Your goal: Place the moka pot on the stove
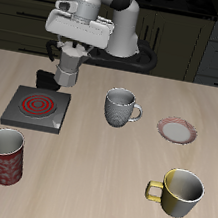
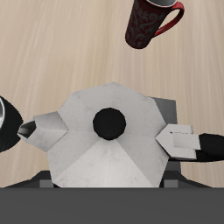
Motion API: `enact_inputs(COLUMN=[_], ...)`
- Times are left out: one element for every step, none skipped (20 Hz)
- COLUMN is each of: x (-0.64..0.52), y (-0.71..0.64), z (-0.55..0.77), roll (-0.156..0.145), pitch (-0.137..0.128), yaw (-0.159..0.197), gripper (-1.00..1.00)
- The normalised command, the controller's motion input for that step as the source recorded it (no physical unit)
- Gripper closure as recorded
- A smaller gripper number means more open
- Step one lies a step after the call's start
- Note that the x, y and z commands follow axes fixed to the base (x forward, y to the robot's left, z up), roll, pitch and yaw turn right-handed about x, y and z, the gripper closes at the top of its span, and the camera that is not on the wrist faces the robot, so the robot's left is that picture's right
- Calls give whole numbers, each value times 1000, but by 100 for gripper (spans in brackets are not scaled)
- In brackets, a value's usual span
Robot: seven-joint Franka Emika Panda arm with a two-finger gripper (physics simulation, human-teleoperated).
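Moka pot (image 2: 109, 131) clamped between the jaws and lifted clear of the tabletop (image 1: 123, 154), hanging over the back edge of the stove (image 1: 37, 108); lowering onto the coil and releasing left.

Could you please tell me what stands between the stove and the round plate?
The grey patterned mug stands between the stove and the plate, with bare table on either side of it; the exterior view shows this.

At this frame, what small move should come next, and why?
Probably a small move to the left in the exterior view, to bring the pot over the coil before lowering. The gripper holds the moka pot just above the stove, near its back edge, with a gap still showing below the pot. It is not yet centred over the red coil.
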Motion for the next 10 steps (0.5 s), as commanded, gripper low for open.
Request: enact_inputs(x=[-40,-109,-154,-140,-169,-106,-73,-251,-197,9], y=[-194,-188,-208,-188,-298,-263,-6,-588,-446,62], z=[-161,-60,-156,-135,-135,-128,-53,-194,-64,10], roll=[8,-32,-27,5,-57,-11,-3,-102,-26,0], pitch=[7,3,16,36,0,30,-1,8,-10,0], yaw=[5,-54,-18,-42,-37,-50,3,-78,-28,0], gripper=[100,100,100,100,100,100,100,100,100,100])
